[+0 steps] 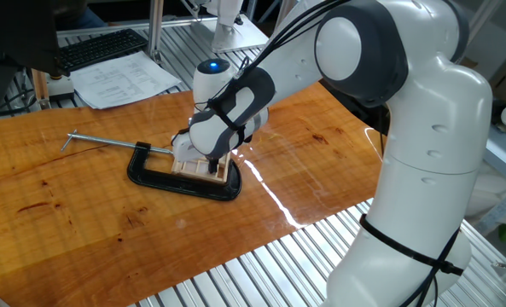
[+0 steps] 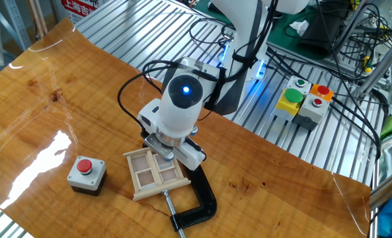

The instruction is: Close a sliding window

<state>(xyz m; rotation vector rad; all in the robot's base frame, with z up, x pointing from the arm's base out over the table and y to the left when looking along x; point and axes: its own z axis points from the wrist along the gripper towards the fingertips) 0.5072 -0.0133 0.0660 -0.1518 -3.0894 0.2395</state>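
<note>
The sliding window [image 2: 152,173] is a small light wooden frame with pale panes, lying flat on the wooden table. A black C-clamp [image 2: 203,198] holds it at its near-right side. In the one fixed view the window [image 1: 203,169] sits inside the clamp [image 1: 181,182], mostly hidden by my hand. My gripper [image 2: 163,155] points down with its fingertips close together at the window's far right pane, right of the middle bar. It also shows in the one fixed view [image 1: 211,163], at that pane. It holds nothing.
A grey box with a red push button [image 2: 86,173] stands just left of the window. The clamp's long metal screw [image 1: 107,143] sticks out to the left. A button box [image 2: 305,100] and cables lie beyond the table. Papers [image 1: 120,81] and a keyboard [image 1: 99,48] lie at the back.
</note>
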